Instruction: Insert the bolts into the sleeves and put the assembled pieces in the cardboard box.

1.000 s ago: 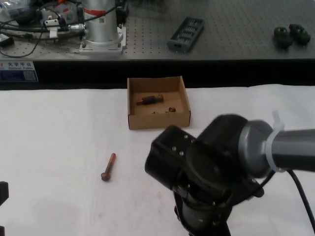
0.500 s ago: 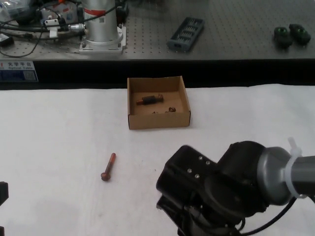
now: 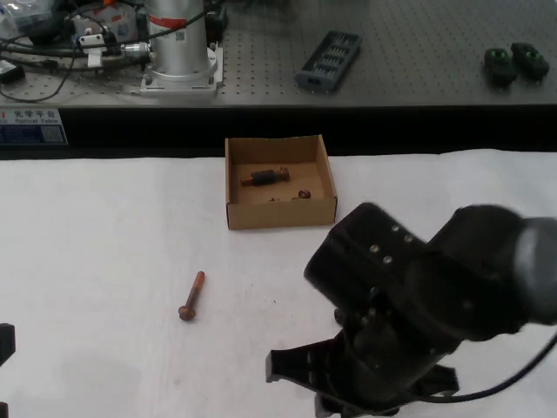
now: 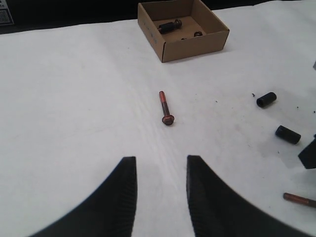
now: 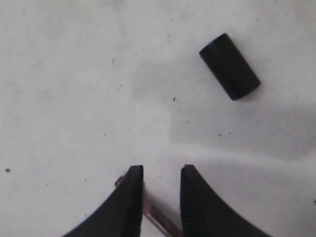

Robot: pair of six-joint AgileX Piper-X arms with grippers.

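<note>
Left claw (image 4: 160,162) and right claw (image 5: 161,170), fingers apart.

Left gripper (image 4: 161,159), jaws parted; a copper bolt (image 4: 165,107) lies ahead, the cardboard box (image 4: 195,48) beyond, black sleeves (image 4: 266,99) aside.

Bench cover (image 4: 74,89): white, matt, cloth or paper, faintly creased, w/ dark specks. Box (image 4: 195,47): plain brown cardboard, matt. Bolt (image 4: 166,105): coppery metal, dull sheen. Sleeve (image 5: 229,65): black, matt, smooth; material unclear. Left gripper (image 4: 161,163) fingers (image 4: 116,202): matt black, smooth inner edges, prob. plastic. Right arm housing (image 3: 409,287): black, semi-gloss. Far bench (image 3: 418,43): grey perforated metal.
</note>
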